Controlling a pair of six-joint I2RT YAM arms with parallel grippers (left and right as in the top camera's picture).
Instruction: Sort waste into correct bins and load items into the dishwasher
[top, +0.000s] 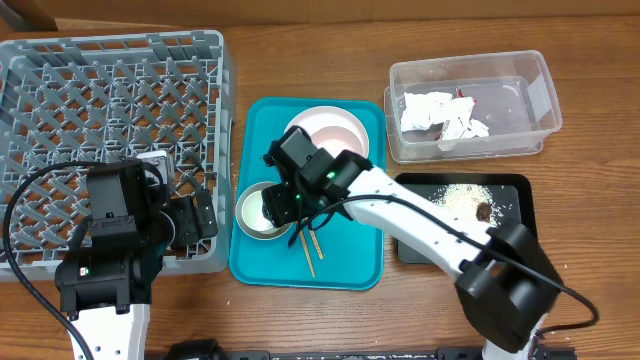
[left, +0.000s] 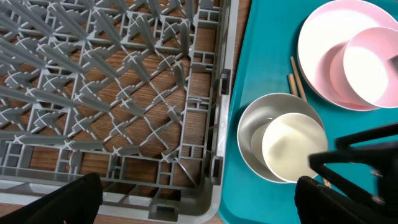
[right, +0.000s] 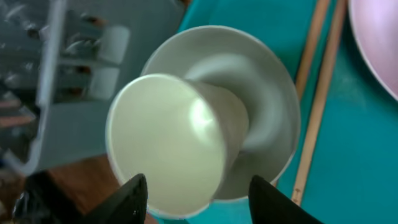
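Note:
A small white cup (right: 165, 146) lies tilted inside the grey metal bowl (right: 270, 118) on the teal tray (top: 345, 265). My right gripper (right: 199, 202) hangs over it, open; one fingertip (right: 132, 198) overlaps the cup's rim and the other stands apart from it. Two chopsticks (right: 317, 93) lie beside the bowl. The white plate (left: 317, 56) carries the pinkish bowl (left: 373, 65). My left gripper (left: 196, 205) is wide open and empty over the near right corner of the grey dish rack (top: 110, 130).
A clear tub (top: 535, 95) at the back right holds crumpled paper scraps (top: 440, 115). In front of it, a black tray (top: 510, 195) carries rice grains (top: 460, 195) and a brown lump (top: 484, 211). The right arm (top: 430, 235) reaches across the black tray.

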